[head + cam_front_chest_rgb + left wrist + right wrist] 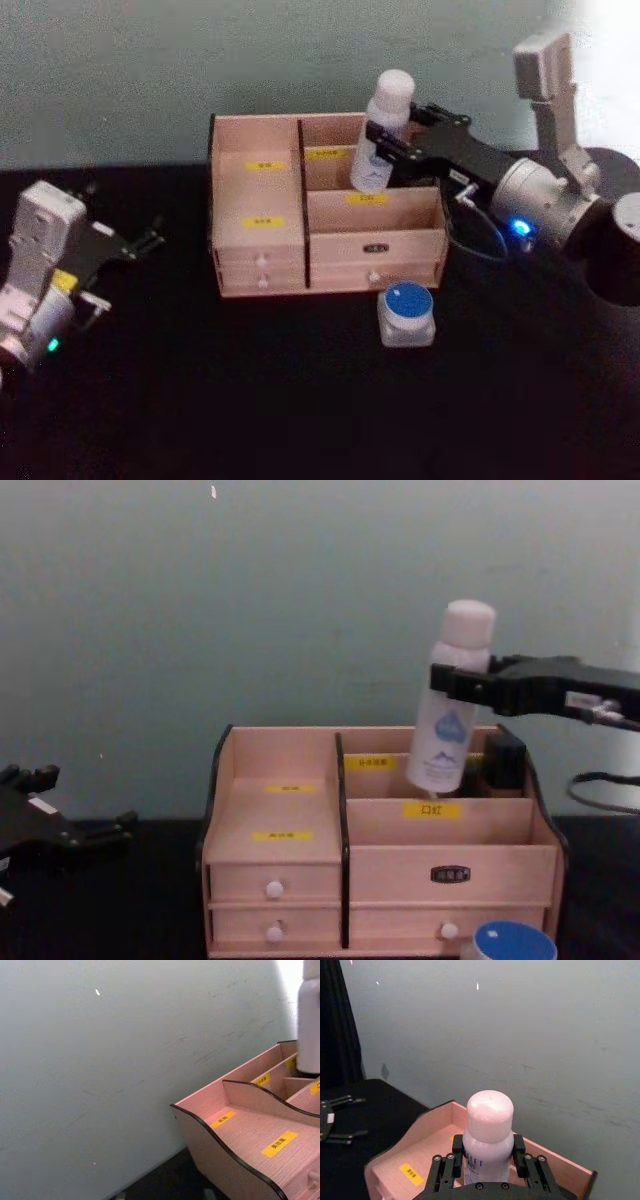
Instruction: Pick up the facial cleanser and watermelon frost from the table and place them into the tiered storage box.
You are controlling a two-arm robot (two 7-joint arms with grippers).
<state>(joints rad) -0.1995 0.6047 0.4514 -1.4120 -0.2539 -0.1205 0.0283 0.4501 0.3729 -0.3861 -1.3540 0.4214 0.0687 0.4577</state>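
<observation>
Right end effector pinching the tall white facial cleanser bottle, tilted over the back-right compartment of the light wooden tiered storage box, squat blue-lidded watermelon frost jar on the black table at the box's 5 o'clock, left end effector spread, at 9 o'clock.

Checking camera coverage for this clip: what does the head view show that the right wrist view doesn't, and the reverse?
Head, not wrist: the blue-lidded jar on the table before the wooden box, and the box's drawers. Wrist, not head: lettering on the white bottle. Both: the right gripper holding that bottle over the box; the left gripper open, apart.
</observation>
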